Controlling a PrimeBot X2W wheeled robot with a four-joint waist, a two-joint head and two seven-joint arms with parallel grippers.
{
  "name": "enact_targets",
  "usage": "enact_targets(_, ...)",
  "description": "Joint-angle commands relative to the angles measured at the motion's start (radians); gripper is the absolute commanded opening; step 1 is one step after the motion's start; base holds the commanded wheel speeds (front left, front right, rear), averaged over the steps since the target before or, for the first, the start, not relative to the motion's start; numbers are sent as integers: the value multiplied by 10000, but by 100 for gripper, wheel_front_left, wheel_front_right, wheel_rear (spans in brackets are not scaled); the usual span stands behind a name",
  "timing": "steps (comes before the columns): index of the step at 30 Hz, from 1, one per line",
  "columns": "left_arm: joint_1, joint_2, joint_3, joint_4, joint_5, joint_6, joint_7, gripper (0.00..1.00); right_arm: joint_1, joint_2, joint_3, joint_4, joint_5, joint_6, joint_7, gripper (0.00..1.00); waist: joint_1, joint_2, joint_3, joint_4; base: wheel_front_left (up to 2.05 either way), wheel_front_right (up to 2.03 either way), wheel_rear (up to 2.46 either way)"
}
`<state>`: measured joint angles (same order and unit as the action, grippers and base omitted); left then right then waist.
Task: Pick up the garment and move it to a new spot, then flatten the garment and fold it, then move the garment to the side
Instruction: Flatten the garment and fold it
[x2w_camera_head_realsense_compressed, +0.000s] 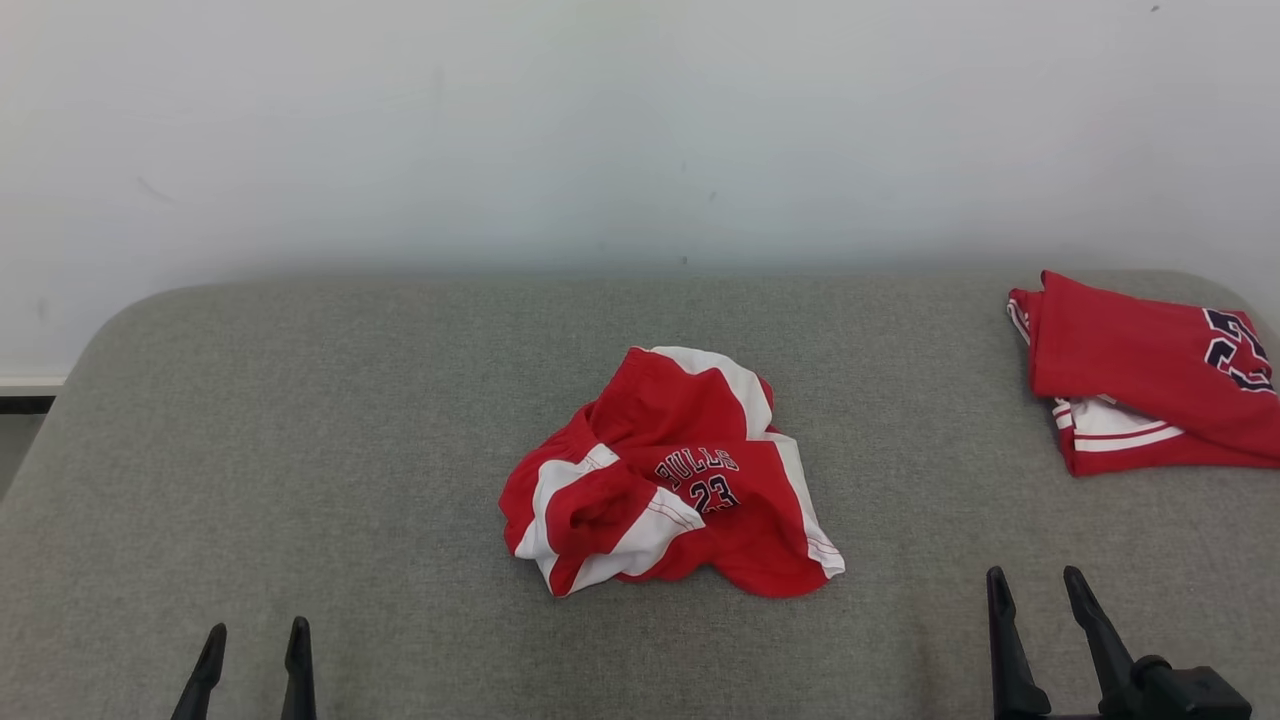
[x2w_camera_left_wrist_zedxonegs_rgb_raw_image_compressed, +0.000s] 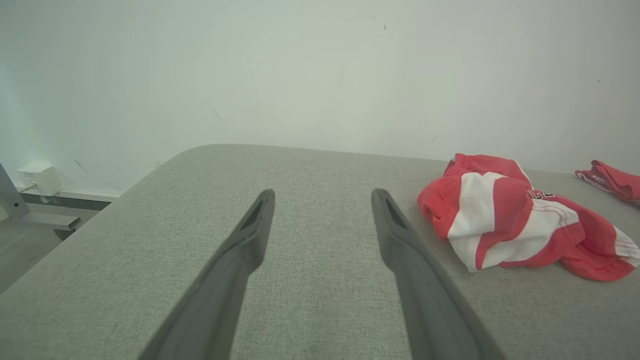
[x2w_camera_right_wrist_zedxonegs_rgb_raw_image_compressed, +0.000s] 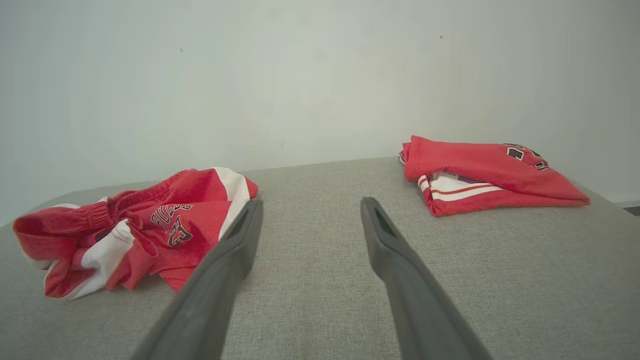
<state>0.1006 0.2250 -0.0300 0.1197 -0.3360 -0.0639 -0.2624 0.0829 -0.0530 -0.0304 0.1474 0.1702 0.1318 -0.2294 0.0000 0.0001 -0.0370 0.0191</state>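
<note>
The garment (x2w_camera_head_realsense_compressed: 670, 480), red with white panels and a printed "BULLS 23", lies crumpled in a loose heap on the grey fabric-covered counter (x2w_camera_head_realsense_compressed: 300, 450). It sits ahead of both tools and between them, touching neither.

From the left tool (x2w_camera_head_realsense_compressed: 257, 628) it lies forward and off to the right. In the left wrist view the heap (x2w_camera_left_wrist_zedxonegs_rgb_raw_image_compressed: 520, 220) sits just beyond and to the right of that tool's right finger (x2w_camera_left_wrist_zedxonegs_rgb_raw_image_compressed: 400, 235). From the right tool (x2w_camera_head_realsense_compressed: 1034, 575) it lies forward and to the left. In the right wrist view its near edge (x2w_camera_right_wrist_zedxonegs_rgb_raw_image_compressed: 135, 235) shows just beside the left finger (x2w_camera_right_wrist_zedxonegs_rgb_raw_image_compressed: 235, 245), partly behind it.

Both tools hover low over the near edge of the counter, each with its two dark fingers spread apart and nothing between them.

Ahead of the right tool and slightly to its right, well apart from the heap, a piece of folded clothing (x2w_camera_head_realsense_compressed: 1140, 375) in the same red and white rests near the counter's far corner. A pale wall (x2w_camera_head_realsense_compressed: 600, 130) rises behind the counter.
</note>
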Motion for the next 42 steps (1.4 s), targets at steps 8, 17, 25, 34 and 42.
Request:
enact_targets(8, -294, -225, -105, 224, 261, -147, -32, 100, -562, -40, 691, 73, 175, -27, 12, 100, 0, -1, 87, 448, 0, 0, 0)
enact_targets(17, -736, -442, -415, 545, 454, -328, -32, 100, -2270, -516, 1924, 1009, 197, -28, 858, 100, 0, -1, 266, 1391, 0, 0, 0)
enact_targets(25, -1193, -732, -716, 825, 548, -487, -32, 100, -3383, -728, 2545, 2676, 604, -27, 1177, 100, 0, -1, 477, 2390, 0, 0, 0)
enact_targets(34, -1539, -861, -858, 1142, 570, -590, -32, 100, -4397, -846, 3306, 4748, 979, -28, 1374, 94, 0, -1, 726, 3092, 0, 0, 0)
enact_targets(42, -1459, -866, -650, 1255, 637, -644, -32, 100, -4782, -873, 3789, 5599, 1476, -27, 522, 0, 0, -1, 702, 2903, 0, 0, 0)
